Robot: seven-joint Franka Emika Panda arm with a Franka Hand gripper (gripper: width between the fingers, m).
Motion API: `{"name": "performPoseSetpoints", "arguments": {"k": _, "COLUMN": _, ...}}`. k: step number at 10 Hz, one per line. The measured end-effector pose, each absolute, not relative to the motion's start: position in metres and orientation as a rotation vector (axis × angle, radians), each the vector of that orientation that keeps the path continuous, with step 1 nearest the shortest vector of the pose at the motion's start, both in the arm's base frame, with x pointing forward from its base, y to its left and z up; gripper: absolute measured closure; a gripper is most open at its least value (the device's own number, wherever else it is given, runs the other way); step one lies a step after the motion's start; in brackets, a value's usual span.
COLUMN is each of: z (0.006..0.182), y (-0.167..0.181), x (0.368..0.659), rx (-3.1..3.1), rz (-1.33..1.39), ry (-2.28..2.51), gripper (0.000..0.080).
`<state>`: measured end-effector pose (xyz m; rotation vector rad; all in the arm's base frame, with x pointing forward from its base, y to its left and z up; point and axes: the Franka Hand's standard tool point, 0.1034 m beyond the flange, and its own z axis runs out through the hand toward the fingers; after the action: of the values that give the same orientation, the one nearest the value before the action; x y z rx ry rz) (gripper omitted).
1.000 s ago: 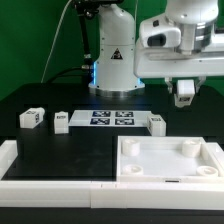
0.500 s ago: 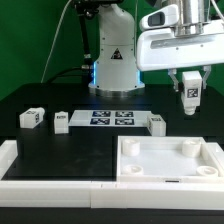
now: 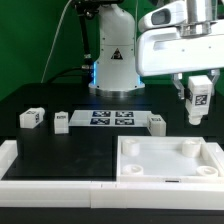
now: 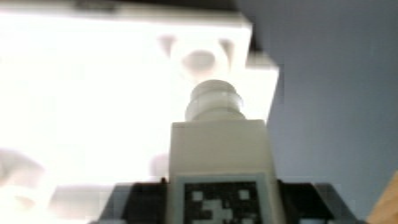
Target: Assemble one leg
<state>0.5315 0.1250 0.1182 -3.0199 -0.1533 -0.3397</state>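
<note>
The pincer (image 3: 198, 92) is closed on the leg (image 3: 200, 106), held above the panel (image 3: 170, 162), clear of the tabletop (image 3: 70, 150).

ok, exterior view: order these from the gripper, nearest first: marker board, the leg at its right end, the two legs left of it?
The gripper is at the view's right, shut on the held leg.
1. right-end leg: beside the board's right end.
2. marker board: middle of the table.
3. near-left leg: just left of the board.
4. far-left leg: at the view's left.
</note>
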Motion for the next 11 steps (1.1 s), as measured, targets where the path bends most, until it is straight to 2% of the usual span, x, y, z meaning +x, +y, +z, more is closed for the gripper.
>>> {"name": "performPoseSetpoints", "arguments": {"k": 1, "z": 0.122, "y": 0.126, "x": 0.542, "rx": -3.017, "rz": -0.34, "ry": -0.167, "gripper": 0.0512}}
{"name": "performPoseSetpoints", "arguments": {"k": 6, "z": 0.119, "y": 0.124, "x": 0.543, "rx": -3.018, "rz": -0.344, "ry": -0.188, "gripper": 0.0512}}
{"name": "performPoseSetpoints", "arguments": {"k": 11, "z": 0.115, "y": 0.117, "x": 0.602, "rx": -3.006, "rz": -0.429, "ry": -0.371, "gripper": 0.0512}}
